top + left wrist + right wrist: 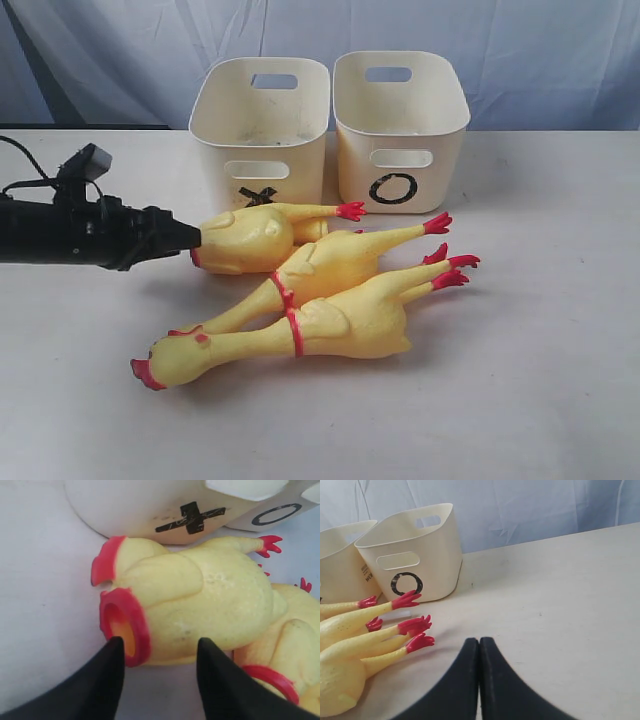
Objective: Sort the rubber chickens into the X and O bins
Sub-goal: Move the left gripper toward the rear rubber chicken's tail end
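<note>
The pale matte surface (pixel 540 400) leaves open room along the lower frame and at right. At lower centre a glossy yellow whole rubber chicken (pixel 330 330) lies lengthwise, red beak at lower left, red feet to the right. A second whole chicken (pixel 330 262) rests against it behind. Farther back, left of centre, the headless body (pixel 250 240) shows a round red neck rim. The left gripper (pixel 160 642), its black tapered fingers partly open, sits at that rim and holds nothing. The right gripper (pixel 479 645) is pressed closed above the surface. At the back stand the smooth cream X bin (pixel 260 110) and O bin (pixel 400 105), side by side, round-cornered and slot-handled, with a black "X" and "O".

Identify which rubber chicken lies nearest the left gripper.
The headless body by the X bin: it alone lacks a head, its neck ring facing the left gripper.
</note>
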`<state>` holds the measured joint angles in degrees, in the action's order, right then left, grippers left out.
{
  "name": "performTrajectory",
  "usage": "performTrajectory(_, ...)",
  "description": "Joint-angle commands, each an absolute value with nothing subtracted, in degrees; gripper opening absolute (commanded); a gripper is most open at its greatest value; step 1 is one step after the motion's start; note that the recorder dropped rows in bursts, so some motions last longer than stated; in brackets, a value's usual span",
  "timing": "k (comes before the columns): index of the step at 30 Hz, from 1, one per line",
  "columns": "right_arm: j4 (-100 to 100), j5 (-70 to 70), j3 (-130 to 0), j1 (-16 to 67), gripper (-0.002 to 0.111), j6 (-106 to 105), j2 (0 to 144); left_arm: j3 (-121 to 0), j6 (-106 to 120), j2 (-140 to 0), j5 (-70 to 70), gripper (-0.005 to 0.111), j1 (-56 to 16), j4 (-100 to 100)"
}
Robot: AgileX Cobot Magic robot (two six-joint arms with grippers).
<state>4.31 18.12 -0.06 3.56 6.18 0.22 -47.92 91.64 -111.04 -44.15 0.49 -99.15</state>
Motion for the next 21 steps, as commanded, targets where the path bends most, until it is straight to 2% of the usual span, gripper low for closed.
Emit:
performTrajectory(1,3.9,17.7,0.0,3.6,-0.001,6.0,0.0,-48.3,91.5,-111.5,-44.5,0.050,0.3,-99.9)
performTrajectory(21,3.9,17.7,0.0,3.6,-0.001,6.0,0.0,-51.4,90.3,-116.0,-49.0,0.052,0.3,-99.9)
